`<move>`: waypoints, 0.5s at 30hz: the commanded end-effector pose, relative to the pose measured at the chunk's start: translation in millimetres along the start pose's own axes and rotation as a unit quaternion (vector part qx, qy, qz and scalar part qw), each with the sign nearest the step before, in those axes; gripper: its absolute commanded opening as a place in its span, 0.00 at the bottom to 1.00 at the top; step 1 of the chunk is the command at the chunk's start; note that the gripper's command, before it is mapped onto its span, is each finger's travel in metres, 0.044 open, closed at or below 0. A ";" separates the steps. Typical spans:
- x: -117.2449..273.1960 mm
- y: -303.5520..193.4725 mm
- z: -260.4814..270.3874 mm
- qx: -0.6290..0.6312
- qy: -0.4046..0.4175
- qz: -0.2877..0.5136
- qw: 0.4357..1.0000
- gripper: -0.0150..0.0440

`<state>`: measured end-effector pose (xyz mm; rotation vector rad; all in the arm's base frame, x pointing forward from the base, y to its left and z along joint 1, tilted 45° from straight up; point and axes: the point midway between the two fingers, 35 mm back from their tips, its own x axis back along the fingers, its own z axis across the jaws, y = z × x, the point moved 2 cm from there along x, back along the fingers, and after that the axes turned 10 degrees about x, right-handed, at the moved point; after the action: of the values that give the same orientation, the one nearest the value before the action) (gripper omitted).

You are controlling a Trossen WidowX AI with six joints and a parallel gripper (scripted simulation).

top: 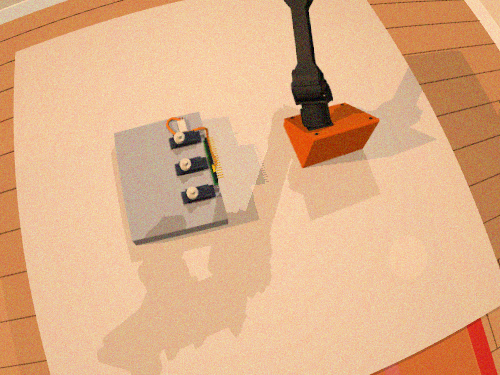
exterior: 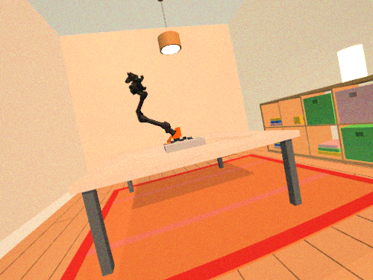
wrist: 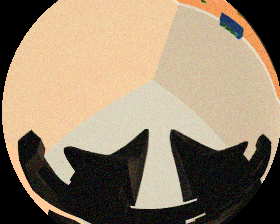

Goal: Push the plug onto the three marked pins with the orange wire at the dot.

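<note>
My gripper [wrist: 159, 133] [exterior: 127, 78] is raised high above the table and tipped upward. Its fingers stand partly apart, with nothing between them. The grey holder [top: 145, 185] [exterior: 186, 144] lies on the table. It carries three dark servos, each with a pale round horn: a top one [top: 192, 139], a middle one [top: 198, 164] and a bottom one [top: 204, 193]. An orange lead [top: 170, 123] loops by the top servo, near a small white piece, and runs toward the holder's right edge. Yellow pins [top: 216, 157] stick out along that edge. The plug, band and dot are too small to make out surely.
The orange arm base [top: 325, 137] [exterior: 178, 132] stands on the table [top: 350, 285] [exterior: 127, 166] to the right of the holder in the top view. The dark arm [top: 303, 45] [exterior: 141, 110] rises from it. A lamp [exterior: 169, 41] hangs from the ceiling. Arm shadows cross the table.
</note>
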<state>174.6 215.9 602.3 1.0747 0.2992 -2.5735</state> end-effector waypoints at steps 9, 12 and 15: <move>3.0 23.3 -27.2 0.140 -0.022 0.007 0.990 0.45; 3.9 29.4 -34.1 0.173 -0.029 0.008 0.984 0.45; 5.1 35.7 -40.9 0.205 -0.036 0.010 0.978 0.45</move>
<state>206.6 199.9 574.9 1.1017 -0.1692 -2.7015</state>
